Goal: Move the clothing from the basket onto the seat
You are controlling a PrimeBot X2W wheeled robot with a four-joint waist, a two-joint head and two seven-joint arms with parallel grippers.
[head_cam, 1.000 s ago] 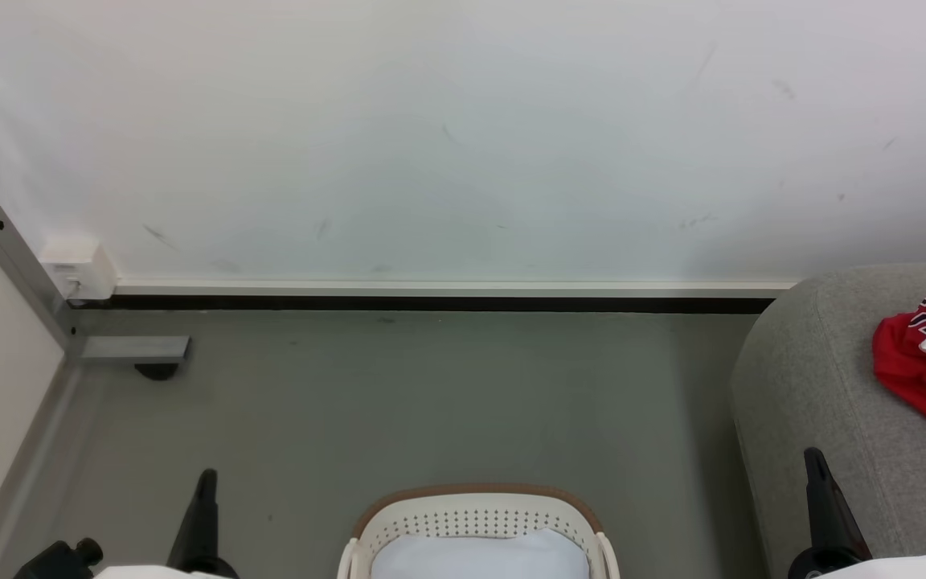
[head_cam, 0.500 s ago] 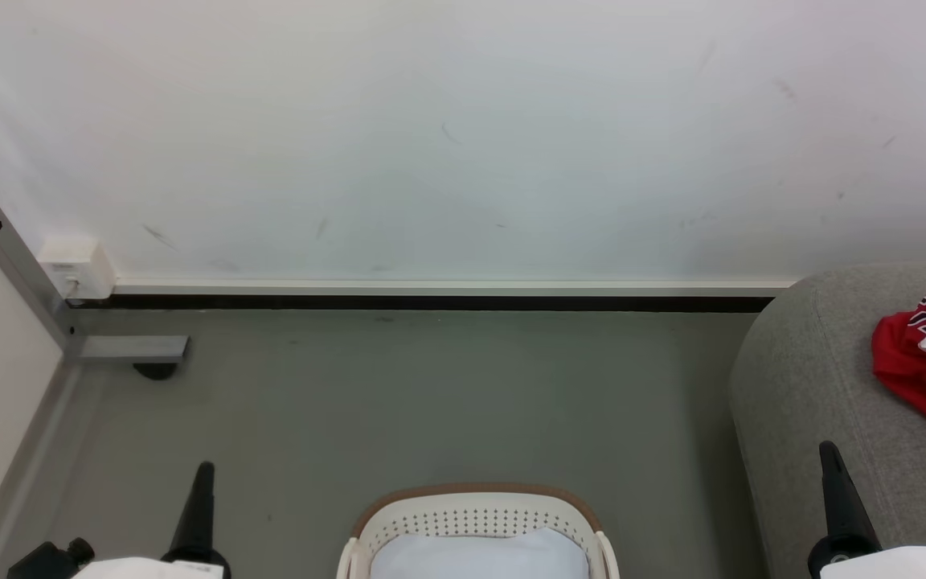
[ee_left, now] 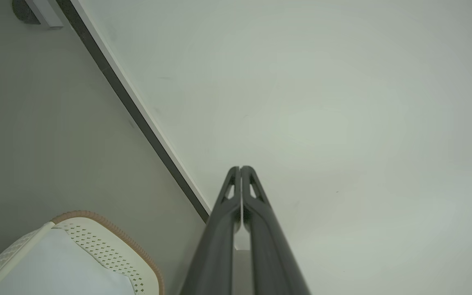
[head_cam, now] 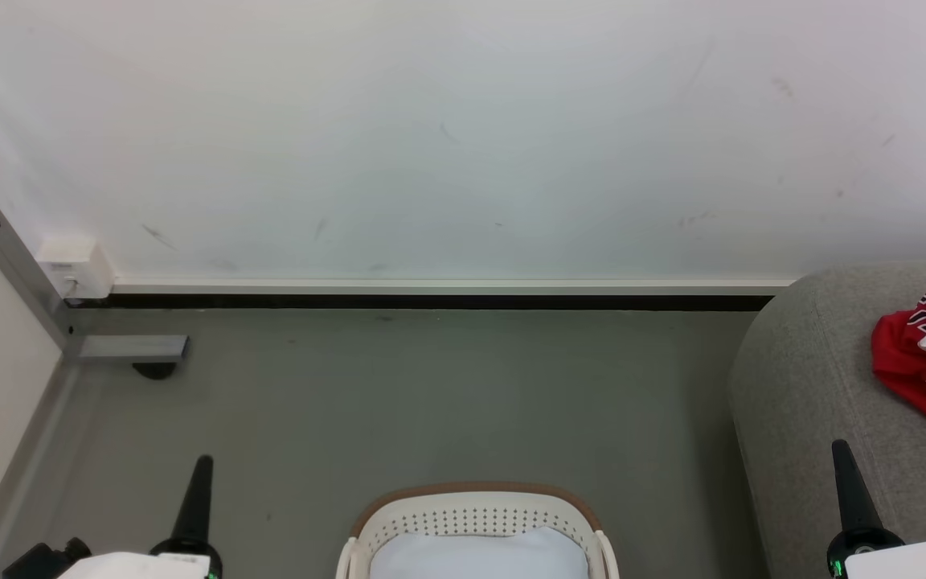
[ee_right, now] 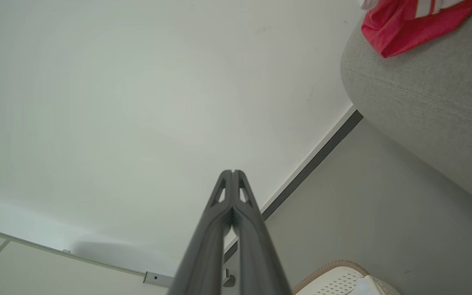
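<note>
The red clothing (head_cam: 925,354) with white trim lies crumpled on the light-grey seat (head_cam: 817,378) at the right edge of the head view; the right wrist view shows it as the clothing (ee_right: 408,20) on the seat (ee_right: 432,94). The white perforated basket (head_cam: 475,515) with its brown rim stands at bottom centre, holding a plain white pad (head_cam: 479,555). My left gripper (head_cam: 201,462) points up left of the basket, shut and empty, its fingers pressed together (ee_left: 240,169). My right gripper (head_cam: 839,446) rises before the seat's front, also shut and empty (ee_right: 232,172).
Grey floor (head_cam: 431,402) stretches from the basket to a white wall (head_cam: 463,137) with a dark skirting strip. A grey metal post and foot (head_cam: 129,347) with a white box (head_cam: 77,265) stand at the left wall corner.
Both grippers have drifted: the left one slightly up, the right one to the right. The basket, clothing and seat have stayed put.
</note>
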